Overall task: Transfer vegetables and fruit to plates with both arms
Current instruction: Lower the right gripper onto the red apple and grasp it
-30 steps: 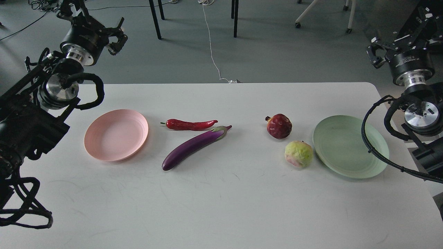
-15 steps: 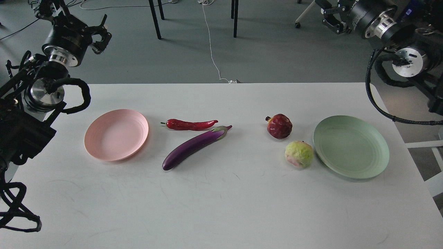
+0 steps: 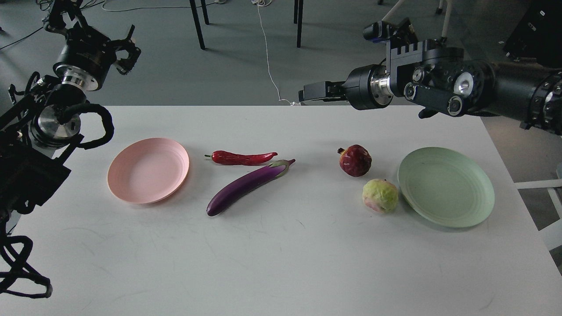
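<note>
The purple eggplant (image 3: 246, 186) lies slanted at the table's middle, with the red chili pepper (image 3: 241, 158) just behind it. The pink plate (image 3: 148, 170) sits empty to their left. The dark red pomegranate (image 3: 354, 160) and the yellow-green ball (image 3: 380, 195) rest to the right, beside the empty mint green plate (image 3: 445, 186). My left gripper (image 3: 128, 47) is open and empty, raised beyond the table's far left corner. My right gripper (image 3: 305, 93) points left above the table's far edge, behind the pomegranate. It is seen side-on and its fingers merge.
The white table (image 3: 281, 254) has bare surface across its whole front half. Chair and table legs (image 3: 197, 24) and a white cable (image 3: 268, 57) are on the grey floor beyond the far edge.
My right arm has swung from the upper right corner down and left, and now lies level over the table's far edge. My left arm has hardly moved.
</note>
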Available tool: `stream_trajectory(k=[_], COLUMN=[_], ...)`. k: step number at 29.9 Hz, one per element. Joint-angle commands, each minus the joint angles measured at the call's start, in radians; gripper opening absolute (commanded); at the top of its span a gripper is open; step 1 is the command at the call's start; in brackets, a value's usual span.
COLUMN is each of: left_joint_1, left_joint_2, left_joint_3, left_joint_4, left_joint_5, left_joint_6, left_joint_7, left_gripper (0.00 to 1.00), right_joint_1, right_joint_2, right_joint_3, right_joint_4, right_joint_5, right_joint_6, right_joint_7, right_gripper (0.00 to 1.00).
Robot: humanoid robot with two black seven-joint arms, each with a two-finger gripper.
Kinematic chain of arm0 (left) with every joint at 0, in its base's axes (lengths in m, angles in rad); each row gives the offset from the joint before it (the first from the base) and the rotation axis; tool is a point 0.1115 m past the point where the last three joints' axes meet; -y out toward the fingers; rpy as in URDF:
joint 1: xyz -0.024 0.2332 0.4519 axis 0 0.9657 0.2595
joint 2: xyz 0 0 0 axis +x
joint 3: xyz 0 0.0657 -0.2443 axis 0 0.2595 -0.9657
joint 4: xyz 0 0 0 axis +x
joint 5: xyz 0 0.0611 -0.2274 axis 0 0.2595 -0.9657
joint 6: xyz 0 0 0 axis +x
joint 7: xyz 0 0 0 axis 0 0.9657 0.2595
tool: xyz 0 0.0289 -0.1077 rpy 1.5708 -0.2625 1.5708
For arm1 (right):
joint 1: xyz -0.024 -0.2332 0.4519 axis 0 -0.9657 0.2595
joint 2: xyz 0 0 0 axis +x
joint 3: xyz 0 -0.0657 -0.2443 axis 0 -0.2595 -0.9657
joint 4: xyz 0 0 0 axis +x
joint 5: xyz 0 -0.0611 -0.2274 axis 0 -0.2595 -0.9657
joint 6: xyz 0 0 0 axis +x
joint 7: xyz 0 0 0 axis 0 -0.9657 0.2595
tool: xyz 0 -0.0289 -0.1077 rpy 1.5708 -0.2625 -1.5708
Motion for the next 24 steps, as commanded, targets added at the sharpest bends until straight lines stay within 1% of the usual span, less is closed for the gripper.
stream_trajectory(k=[1, 5, 10, 20, 23, 24], left_joint_1=[0.001, 0.004, 0.004, 0.004, 0.004, 0.004], left_joint_2=[-0.002, -0.004, -0.004, -0.006, -0.004, -0.004], left_joint_3=[0.0, -0.002, -0.002, -0.002, -0.002, -0.002], left_joint_4=[-0.001, -0.001, -0.001, -0.001, -0.001, -0.001], left_joint_5=[-0.002, -0.005, -0.006, -0.006, -0.006, -0.006], left_joint_6=[0.001, 0.006, 0.007, 0.009, 0.009, 0.01], left_joint_7=[-0.003, -0.012, -0.012, -0.012, -0.012, -0.012], left_gripper=[0.98, 0.98, 0.98, 0.98, 0.98, 0.98], right_joint_1=[-0.04, -0.071, -0.136, -0.191, -0.215, -0.218], right_joint_2=[0.04, 0.063, 0.091, 0.094, 0.1, 0.106], right_joint_3=[-0.106, -0.167, -0.235, -0.279, -0.278, -0.278], right_joint_4=[-0.011, -0.021, -0.109, -0.127, -0.14, -0.14], right_joint_5=[-0.055, -0.058, -0.061, -0.101, -0.101, -0.101], right_joint_6=[-0.037, -0.069, -0.069, -0.069, -0.069, -0.068], right_joint_7=[0.001, 0.001, -0.001, -0.002, -0.001, -0.002], right_gripper=[0.95, 0.94, 0.94, 0.94, 0.9, 0.86])
